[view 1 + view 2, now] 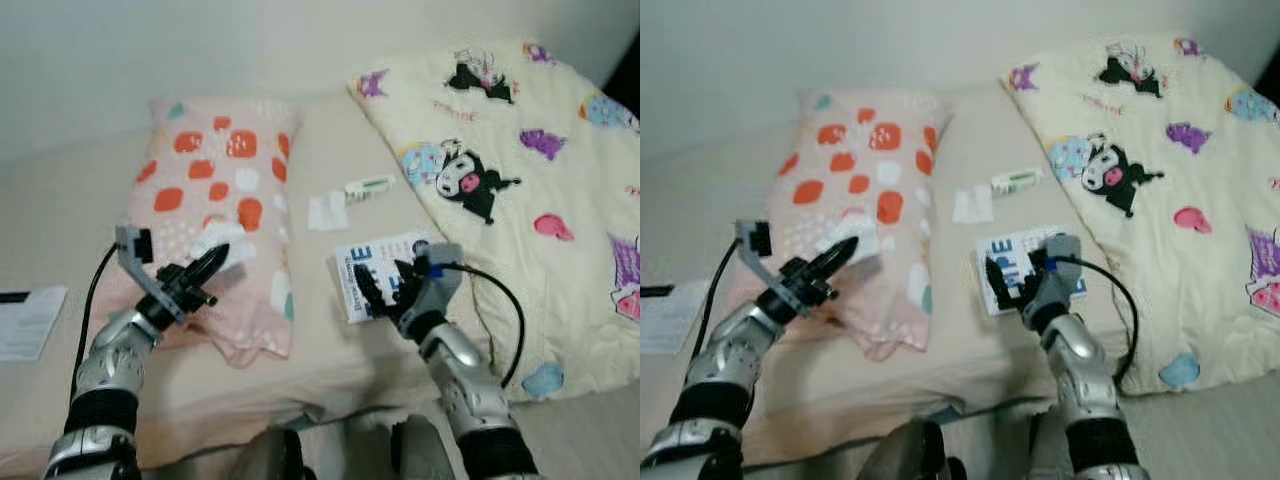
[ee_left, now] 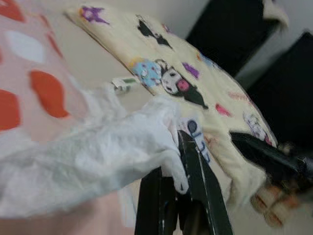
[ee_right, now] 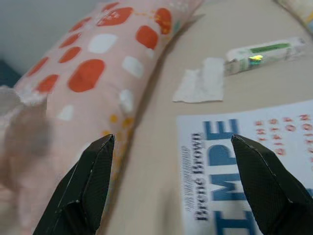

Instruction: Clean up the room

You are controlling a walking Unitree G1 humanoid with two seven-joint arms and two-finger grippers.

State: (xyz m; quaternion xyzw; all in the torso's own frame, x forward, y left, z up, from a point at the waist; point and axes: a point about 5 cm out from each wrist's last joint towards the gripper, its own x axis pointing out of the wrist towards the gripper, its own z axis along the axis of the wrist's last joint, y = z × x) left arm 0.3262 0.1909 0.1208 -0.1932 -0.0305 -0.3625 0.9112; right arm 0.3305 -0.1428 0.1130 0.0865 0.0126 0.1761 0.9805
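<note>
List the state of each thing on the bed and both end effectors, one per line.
Left end effector: shut on crumpled white tissue, above the pink pillow with orange and white spots.
Right end effector: open, over the white book with blue lettering.
Book: closed, lying flat.
Small flat white tissue: lying on the sheet.
White tube with green label: lying on its side.
Cream cartoon-print blanket: spread out.

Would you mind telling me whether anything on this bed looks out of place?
Yes, loose clutter lies on the bed: a book near the edge, a flat tissue and a small tube between the pillow and blanket. The left hand pinches a crumpled tissue.
</note>
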